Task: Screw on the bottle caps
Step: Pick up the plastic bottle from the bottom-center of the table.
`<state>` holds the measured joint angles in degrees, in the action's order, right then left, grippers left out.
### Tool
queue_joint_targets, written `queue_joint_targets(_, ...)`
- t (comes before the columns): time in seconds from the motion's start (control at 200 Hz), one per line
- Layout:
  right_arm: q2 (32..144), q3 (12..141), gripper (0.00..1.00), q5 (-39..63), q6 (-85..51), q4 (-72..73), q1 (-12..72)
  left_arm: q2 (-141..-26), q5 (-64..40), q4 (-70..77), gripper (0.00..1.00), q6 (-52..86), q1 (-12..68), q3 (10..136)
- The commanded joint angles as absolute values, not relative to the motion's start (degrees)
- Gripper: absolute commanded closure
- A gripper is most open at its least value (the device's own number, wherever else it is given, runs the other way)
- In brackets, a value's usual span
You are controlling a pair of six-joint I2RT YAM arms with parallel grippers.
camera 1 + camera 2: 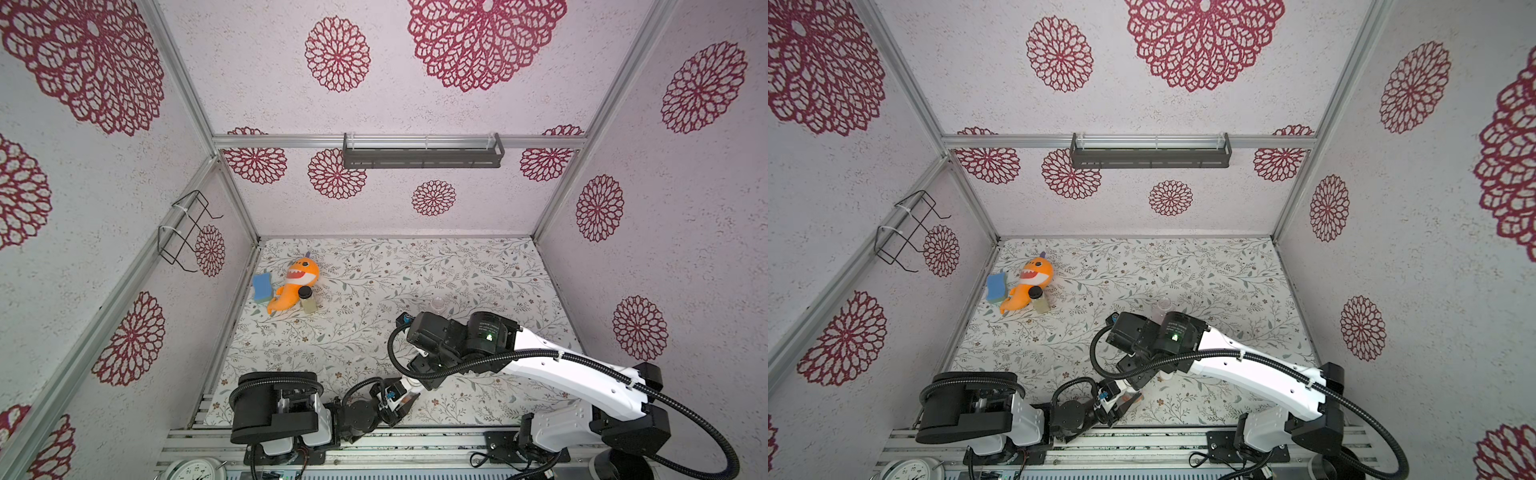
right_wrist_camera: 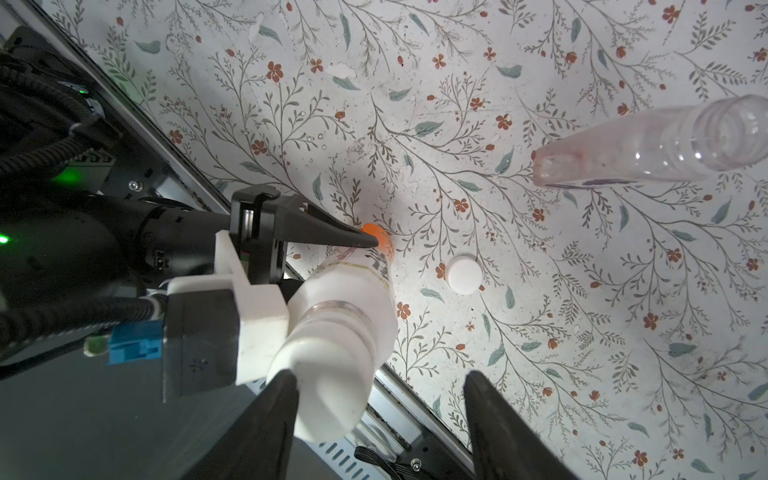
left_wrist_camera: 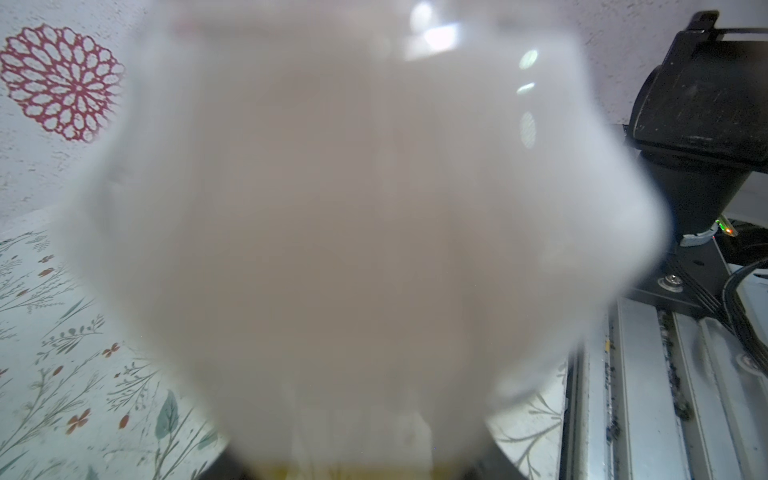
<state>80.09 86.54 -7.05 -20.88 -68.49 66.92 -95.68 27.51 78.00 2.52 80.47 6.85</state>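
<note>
I am working inside a booth whose pale, speckled walls (image 1: 374, 104) are carrying crimson flower medallions. Aluminium rails (image 1: 291, 142) are framing the corners. A grey slotted shelf (image 1: 422, 156) is hanging on the back rail and a black wire rack (image 1: 187, 232) on a side one. Below me, a leaf-and-blossom printed tabletop (image 1: 415, 270) is lying evenly lit.

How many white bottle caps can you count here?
2. A loose cap lies on the table; a second cap tops the white bottle held by the left gripper. Others may be hidden.
</note>
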Motion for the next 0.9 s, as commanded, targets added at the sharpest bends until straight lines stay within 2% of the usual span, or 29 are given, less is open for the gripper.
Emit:
queue_joint_targets(0.0, 79.2, 85.8, 0.34, -7.9, -20.0, -69.2, 66.4, -96.1, 27.7, 82.2, 0.47, 1.9, 80.2, 6.4)
queue_joint_targets(0.896, 77.3, 83.9, 0.34, -9.1, -20.4, -68.7, 65.4, -96.1, 27.1, 85.1, 0.46, 2.3, 80.2, 5.4)
